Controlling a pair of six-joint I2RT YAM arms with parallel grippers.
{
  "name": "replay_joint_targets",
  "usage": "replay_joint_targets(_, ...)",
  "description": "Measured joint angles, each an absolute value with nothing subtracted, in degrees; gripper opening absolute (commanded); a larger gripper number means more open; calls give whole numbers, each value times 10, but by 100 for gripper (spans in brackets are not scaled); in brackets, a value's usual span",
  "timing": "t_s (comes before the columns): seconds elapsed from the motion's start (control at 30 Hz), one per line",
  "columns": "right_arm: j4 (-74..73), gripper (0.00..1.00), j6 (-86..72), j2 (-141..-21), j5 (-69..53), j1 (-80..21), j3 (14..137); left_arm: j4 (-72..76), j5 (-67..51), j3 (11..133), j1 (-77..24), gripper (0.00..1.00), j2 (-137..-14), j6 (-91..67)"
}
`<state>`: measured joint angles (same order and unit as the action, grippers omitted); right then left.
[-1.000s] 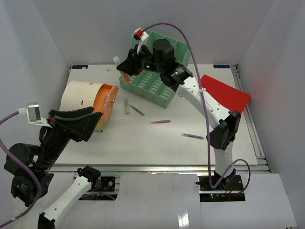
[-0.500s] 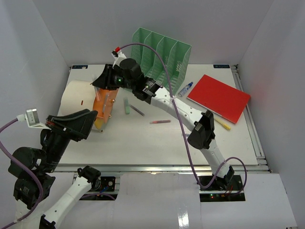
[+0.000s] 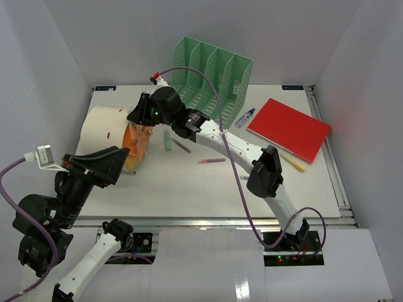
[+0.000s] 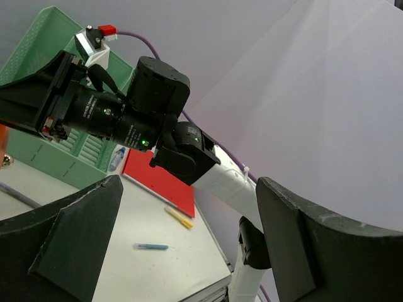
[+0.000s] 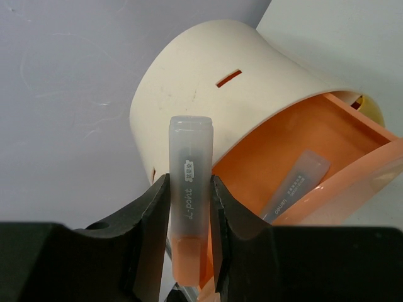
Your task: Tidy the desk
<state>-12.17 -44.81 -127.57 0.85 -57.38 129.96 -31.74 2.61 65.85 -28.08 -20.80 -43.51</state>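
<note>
Right tool (image 5: 189, 207) clamps an orange highlighter (image 5: 190, 182) by the round organizer (image 5: 208, 107) at left of the desk (image 3: 189, 182); stowing step, next lowering it into the orange tray, seemingly holding another; left tool (image 4: 182, 245) gapes

The white surface (image 3: 189, 189) carries a cream round organiser (image 3: 101, 126) at left, a green file rack (image 3: 217, 66) top centre and a red notebook (image 3: 289, 129) upper right. A green marker (image 3: 167, 140) and a red pen (image 3: 211, 161) lie mid-frame, and a yellow pen (image 3: 293, 163) lies just below the notebook.

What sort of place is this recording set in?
Likely a lab mock-up of an office workspace: white desk inside plain panels, green file sorter, red notebook, loose pens.
</note>
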Motion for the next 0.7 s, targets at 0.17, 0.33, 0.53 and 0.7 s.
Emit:
replay_joint_targets(0.17,-108,65,-445,-1276,15,-580,1283,-321,26,655,-281,98,-204,-435)
replay_joint_targets(0.33,-100,82,-435,-1266,18,-581,1277,-325,25,648,-281,98,-204,-435)
replay_joint_targets(0.53,-101,87,-401,-1255,20,-581,1276,-326,20,645,-281,98,-207,-435)
replay_joint_targets(0.7,-100,88,-351,-1233,0,-580,1276,-326,0,645,-281,97,-227,-432)
